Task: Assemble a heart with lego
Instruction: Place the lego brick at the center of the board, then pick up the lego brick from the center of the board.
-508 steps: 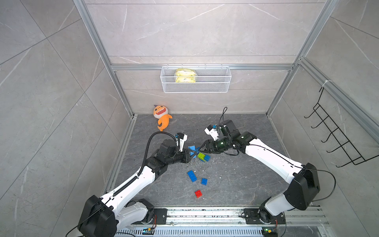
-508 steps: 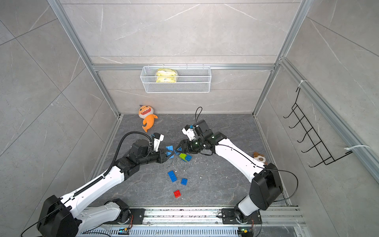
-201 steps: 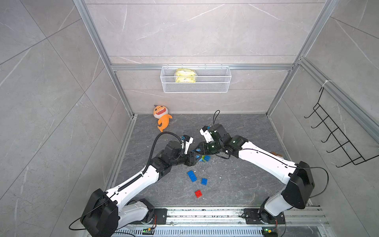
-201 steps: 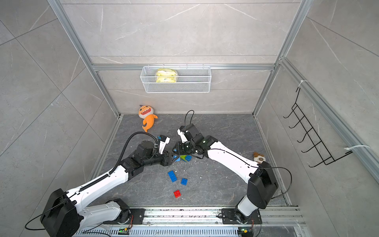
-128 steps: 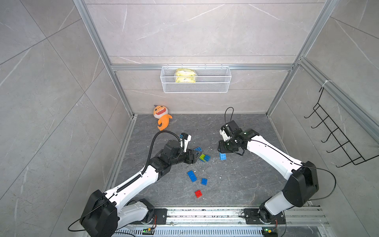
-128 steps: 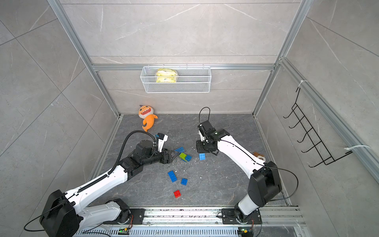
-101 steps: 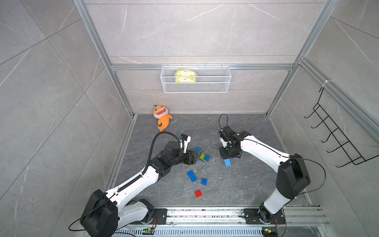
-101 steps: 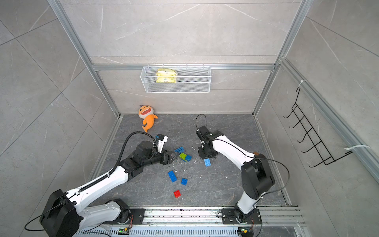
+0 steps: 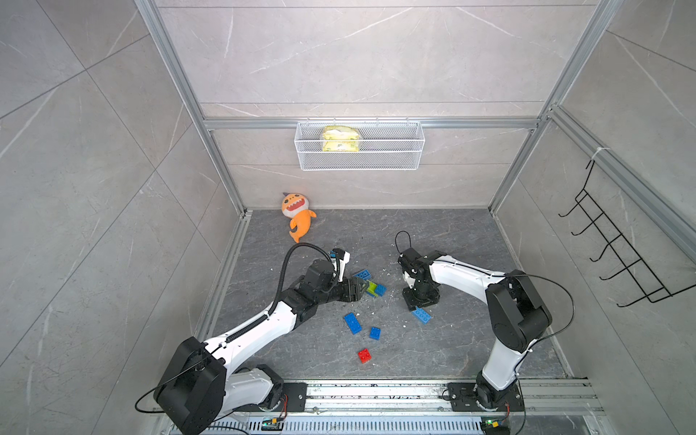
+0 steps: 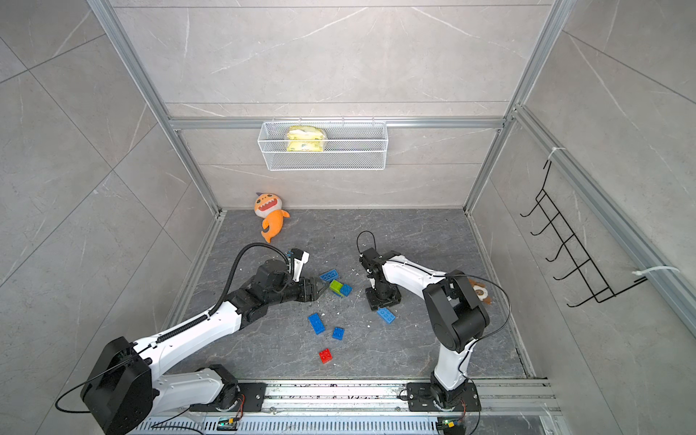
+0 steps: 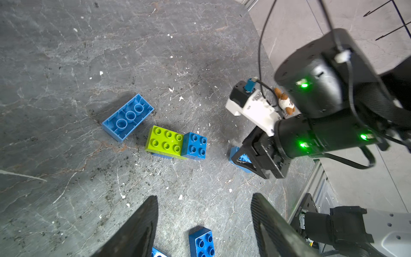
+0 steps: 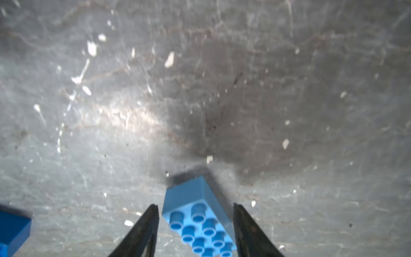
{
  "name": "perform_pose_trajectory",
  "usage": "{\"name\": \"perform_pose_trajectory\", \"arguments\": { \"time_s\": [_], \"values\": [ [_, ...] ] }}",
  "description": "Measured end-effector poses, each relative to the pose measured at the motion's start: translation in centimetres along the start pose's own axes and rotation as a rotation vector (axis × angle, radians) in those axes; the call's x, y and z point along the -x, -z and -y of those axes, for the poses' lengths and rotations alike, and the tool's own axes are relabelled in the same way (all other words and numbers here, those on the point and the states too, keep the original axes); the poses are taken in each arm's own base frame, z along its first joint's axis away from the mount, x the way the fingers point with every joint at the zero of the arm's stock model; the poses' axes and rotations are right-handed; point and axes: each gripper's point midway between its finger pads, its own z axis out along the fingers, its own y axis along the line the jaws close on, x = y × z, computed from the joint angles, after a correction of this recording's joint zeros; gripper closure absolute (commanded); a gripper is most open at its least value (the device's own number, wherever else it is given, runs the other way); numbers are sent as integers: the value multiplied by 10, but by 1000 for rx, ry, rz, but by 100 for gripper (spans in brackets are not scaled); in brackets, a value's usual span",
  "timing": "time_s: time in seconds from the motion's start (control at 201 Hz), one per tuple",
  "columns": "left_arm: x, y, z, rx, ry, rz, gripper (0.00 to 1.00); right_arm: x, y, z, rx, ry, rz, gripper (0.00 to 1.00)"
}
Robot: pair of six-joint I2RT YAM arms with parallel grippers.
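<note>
A small lego cluster, a lime-green brick [image 9: 372,288] [image 11: 165,141] joined to a blue square brick [image 11: 195,144], lies mid-floor. An upside-down long blue brick [image 9: 362,274] [image 11: 127,116] lies beside it. My left gripper [image 9: 359,292] [image 11: 204,199] stands open just left of the cluster, holding nothing. My right gripper [image 9: 420,301] [image 12: 195,207] points down, open, its fingers either side of a long light-blue brick [image 9: 422,315] [image 12: 198,213] resting on the floor. Nearer the front lie a long blue brick [image 9: 352,323], a small blue square [image 9: 374,333] and a red square [image 9: 364,355]. No finished heart shows.
An orange plush fish [image 9: 297,216] lies at the back left corner. A white wire basket [image 9: 359,150] with a yellow pack hangs on the back wall. A small brown plush [image 10: 478,292] sits behind the right arm. A black hook rack [image 9: 617,248] is on the right wall.
My right gripper carried a long blue brick from the cluster to the right, lowered it to the floor and opened. The left gripper opened much further and stayed beside the cluster.
</note>
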Motion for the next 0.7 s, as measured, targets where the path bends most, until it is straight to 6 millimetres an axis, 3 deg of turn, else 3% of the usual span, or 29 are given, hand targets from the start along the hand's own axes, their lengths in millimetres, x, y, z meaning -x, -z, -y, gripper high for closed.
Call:
{"name": "perform_pose_trajectory", "arguments": {
  "time_s": [0.234,0.414,0.703],
  "values": [
    [-7,-7,-7,12,28,-21,31,-20,-1,1,14,14,-25,47],
    [-8,-8,-7,14,29,-24,31,-21,-2,-1,29,27,-30,56],
    [-8,-8,-8,16,30,-25,31,-21,-3,-2,30,30,-36,55]
  ]
}}
